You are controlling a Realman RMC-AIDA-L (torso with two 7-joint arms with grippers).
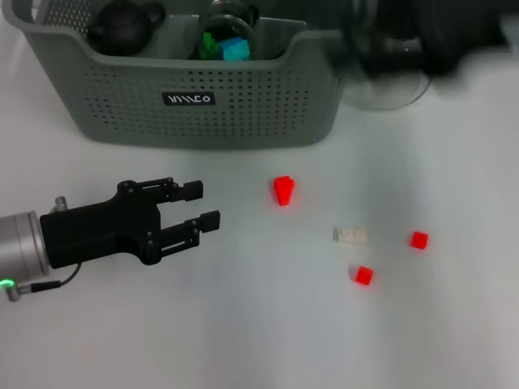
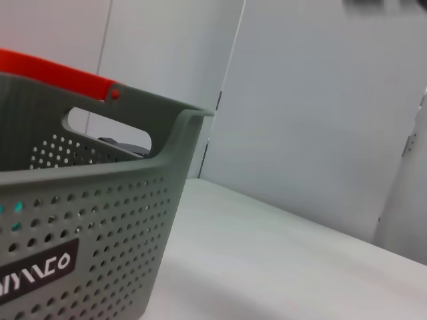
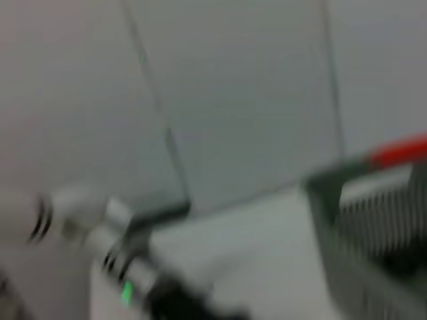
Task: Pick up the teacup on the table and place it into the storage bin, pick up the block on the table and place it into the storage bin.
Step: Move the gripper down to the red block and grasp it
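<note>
Blocks lie scattered on the white desk (image 1: 243, 340) to the right of the left pincer (image 1: 206, 205), whose two black fingers stand parted and grasp nothing; it hovers low in front of the storage bin (image 1: 203, 105), pointing across the desk toward the nearest block, a red wedge-shaped one (image 1: 283, 190), which sits just beyond and slightly farther back than the fingertips; its longer side seems to run front to back, though I cannot be sure. Counting: three red blocks, the wedge, a small one (image 1: 363, 275) and another small one (image 1: 418, 240) at far right, plus one pale block (image 1: 350, 235) between them. The bin already holds a dark teapot-like vessel (image 1: 123, 24) and a glass with green and blue pieces (image 1: 229, 40). No teacup shows on the desk. The right pincer is a dark blur at the top right, so the left arm is nearer
</note>
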